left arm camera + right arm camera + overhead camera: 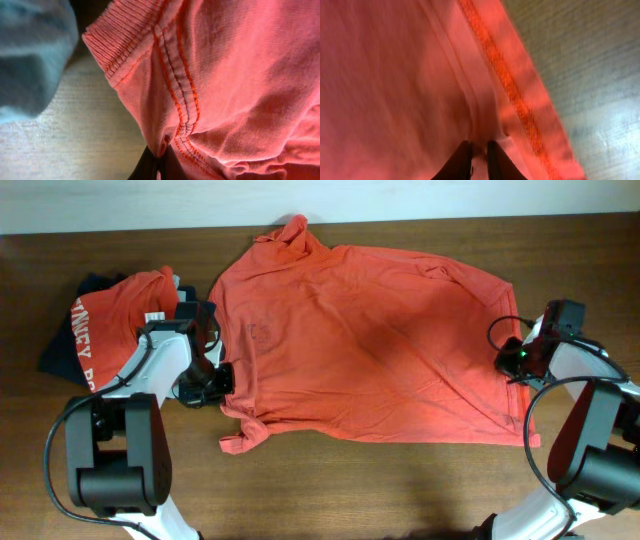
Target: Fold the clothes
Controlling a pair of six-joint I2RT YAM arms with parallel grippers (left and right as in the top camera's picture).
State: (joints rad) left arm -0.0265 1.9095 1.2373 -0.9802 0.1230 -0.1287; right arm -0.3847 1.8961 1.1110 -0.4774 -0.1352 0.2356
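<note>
A folded pile (110, 320) of orange, navy and grey-blue garments sits just left of the spread T-shirt (370, 340), crowding the left arm. The shirt lies spread on the bench (400, 480), bunched at its lower left corner. The left gripper (213, 380) reaches low to its left edge, jaws clamped on a seam. The right gripper (512, 362), at its right hem, appears to have its jaws pinched on cloth, though that view is blurred.

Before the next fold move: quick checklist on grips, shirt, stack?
1. Left gripper shut on shirt, near the collar rib: ok.
2. Right gripper shut on shirt hem: ok.
3. Both hem layers in right grip: cannot tell.
4. Shirt lying flat: not ok, lower left corner bunched.
5. Stack apart from shirt: ok.
</note>
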